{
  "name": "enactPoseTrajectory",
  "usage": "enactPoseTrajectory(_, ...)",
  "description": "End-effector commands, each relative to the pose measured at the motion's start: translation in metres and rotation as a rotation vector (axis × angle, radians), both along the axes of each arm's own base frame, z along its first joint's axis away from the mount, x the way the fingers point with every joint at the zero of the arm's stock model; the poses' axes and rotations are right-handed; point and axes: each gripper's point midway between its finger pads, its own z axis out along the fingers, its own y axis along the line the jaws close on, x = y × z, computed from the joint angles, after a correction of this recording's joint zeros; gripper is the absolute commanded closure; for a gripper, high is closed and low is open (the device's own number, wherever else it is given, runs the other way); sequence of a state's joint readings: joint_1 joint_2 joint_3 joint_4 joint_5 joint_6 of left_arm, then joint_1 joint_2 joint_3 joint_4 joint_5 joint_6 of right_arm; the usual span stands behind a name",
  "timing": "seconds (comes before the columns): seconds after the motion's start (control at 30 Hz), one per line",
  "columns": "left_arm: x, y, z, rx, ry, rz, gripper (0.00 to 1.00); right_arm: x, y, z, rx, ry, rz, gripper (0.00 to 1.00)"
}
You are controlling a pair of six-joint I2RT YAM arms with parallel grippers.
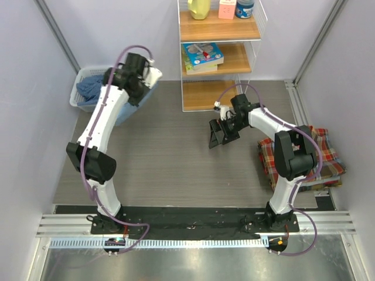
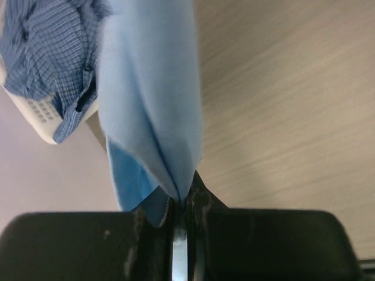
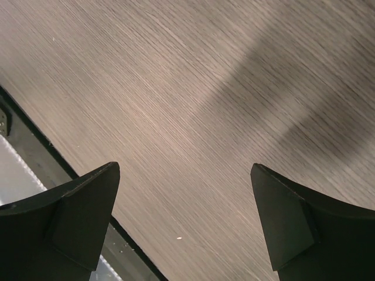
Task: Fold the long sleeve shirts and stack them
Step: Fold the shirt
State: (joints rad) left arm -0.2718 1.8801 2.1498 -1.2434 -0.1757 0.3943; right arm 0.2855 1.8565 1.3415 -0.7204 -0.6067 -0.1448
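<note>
Upper left of the top view, one white basket [image 1: 75, 96] holds one dark-blue checked shirt [image 1: 91, 86]. Just right of it, the left jaws are clamped together on a fold of one plain light blue shirt [image 2: 152, 88], which runs from them toward the basket, above the desk [image 1: 176, 158]. Centre-right, the right jaws stand wide apart over bare desk, holding nothing. At the right edge lies one folded red-yellow-blue plaid pile [image 1: 328, 155]; how many shirts it contains cannot be told.
</note>
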Motion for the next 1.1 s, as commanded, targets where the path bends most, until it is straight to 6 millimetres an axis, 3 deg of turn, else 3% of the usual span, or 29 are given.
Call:
enactPoseTrajectory(0.0,-0.049,-0.027,-0.043,0.322,0.174,-0.189,1.0,0.002,-0.002,0.028,0.073,-0.02,-0.042,0.0)
enactPoseTrajectory(0.07,-0.057,-0.043,-0.074,0.32,0.212,-0.188,1.0,0.002,-0.006,0.029,0.082,-0.01,-0.057,0.0)
enactPoseTrajectory(0.1,-0.074,-0.052,-0.102,0.339,0.284,-0.218,1.0,0.001,-0.008,0.029,0.084,-0.004,-0.065,0.0)
enactPoseTrajectory(0.17,-0.089,-0.074,-0.137,0.276,0.34,-0.208,0.98,0.0,-0.015,0.029,0.087,0.01,-0.082,0.0)
enactPoseTrajectory(0.2,-0.106,-0.077,-0.161,0.273,0.404,-0.206,0.97,-0.002,-0.018,0.027,0.084,0.021,-0.085,0.0)
enactPoseTrajectory(0.27,-0.135,-0.108,-0.186,0.233,0.462,-0.25,0.96,-0.004,-0.024,0.027,0.083,0.026,-0.096,0.0)
enactPoseTrajectory(0.37,-0.172,-0.153,-0.207,0.135,0.531,-0.305,0.91,-0.006,-0.029,0.026,0.079,0.034,-0.106,0.0)
enactPoseTrajectory(0.53,-0.194,-0.205,-0.214,-0.004,0.607,-0.315,0.76,-0.007,-0.031,0.024,0.075,0.044,-0.115,0.0)
enactPoseTrajectory(0.57,-0.188,-0.216,-0.206,-0.045,0.594,-0.313,0.55,-0.007,-0.031,0.024,0.072,0.044,-0.116,0.0)
enactPoseTrajectory(0.63,-0.19,-0.233,-0.189,-0.157,0.613,-0.33,0.46,-0.006,-0.033,0.024,0.065,0.038,-0.123,0.01)
enactPoseTrajectory(0.67,-0.185,-0.237,-0.174,-0.234,0.607,-0.338,0.29,-0.006,-0.033,0.025,0.061,0.038,-0.127,0.0)
enactPoseTrajectory(0.7,-0.184,-0.24,-0.147,-0.317,0.574,-0.358,0.26,-0.006,-0.036,0.028,0.055,0.026,-0.133,0.0)
enactPoseTrajectory(0.77,-0.186,-0.238,-0.114,-0.428,0.567,-0.422,0.19,-0.008,-0.039,0.031,0.051,0.017,-0.137,0.0)
enactPoseTrajectory(0.83,-0.174,-0.213,-0.09,-0.45,0.498,-0.486,0.19,-0.014,-0.037,0.033,0.062,0.022,-0.133,0.0)
enactPoseTrajectory(0.93,-0.161,-0.161,-0.096,-0.359,0.472,-0.563,0.32,-0.025,-0.031,0.033,0.108,0.063,-0.131,0.0)
enactPoseTrajectory(1.0,-0.172,-0.13,-0.117,-0.276,0.55,-0.629,0.35,-0.031,-0.028,0.03,0.13,0.097,-0.142,0.02)
enactPoseTrajectory(1.07,-0.169,-0.107,-0.134,-0.177,0.551,-0.741,0.42,-0.03,-0.026,0.028,0.152,0.095,-0.148,0.04)
